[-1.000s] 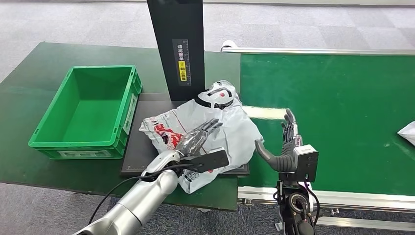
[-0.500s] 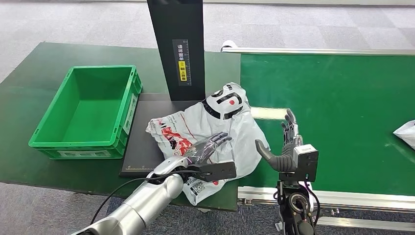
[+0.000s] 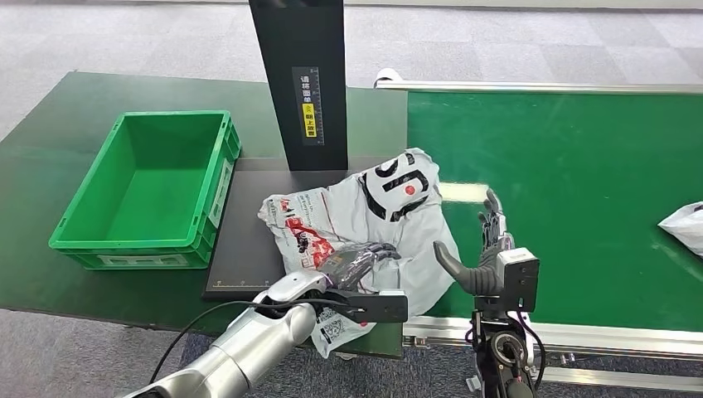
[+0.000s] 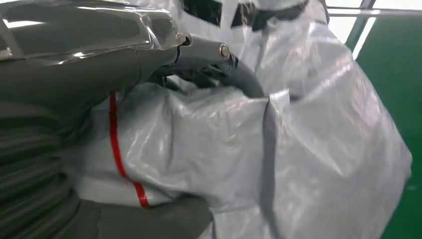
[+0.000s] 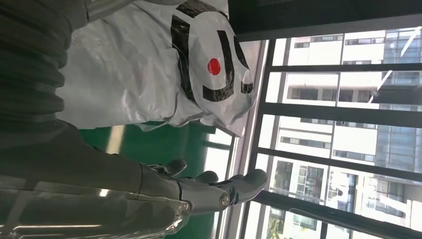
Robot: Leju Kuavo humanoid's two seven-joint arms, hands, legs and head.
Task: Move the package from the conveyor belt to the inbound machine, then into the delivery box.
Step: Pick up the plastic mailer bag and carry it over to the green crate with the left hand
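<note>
1. Crinkled white plastic mailer package (image 3: 365,220) with red print and a black-and-white logo with a red dot lies on the flat black platform of the inbound machine (image 3: 249,240); its right part overhangs onto the green conveyor belt (image 3: 572,191), and its near corner hangs past the near worktop edge.
2. Left robot hand (image 3: 361,264) lies on the near part of the package, fingers curled into the plastic. In the left wrist view the thumb (image 4: 149,219) sits under a fold and the dark fingers (image 4: 219,74) press from the other side, so it looks like it grips the bag, though bunched plastic hides part of the contact.
3. Right robot hand (image 3: 485,249) stands upright over the near left part of the belt, just right of the package and apart from it; fingers straight and spread, thumb out toward the bag, holding nothing. Right wrist view shows the same wide hand (image 5: 199,191) with the logo end of the package (image 5: 209,69) beyond it.
4. Tall black column of the inbound machine (image 3: 300,83) with a vertical label rises at the far edge of the platform, just behind the package.
5. Green plastic delivery box (image 3: 145,191), open-topped, sits on the dark green worktop (image 3: 50,124), left of the platform and touching its edge.
6. Another white bag (image 3: 684,225) lies at the right edge of the belt, well apart.
</note>
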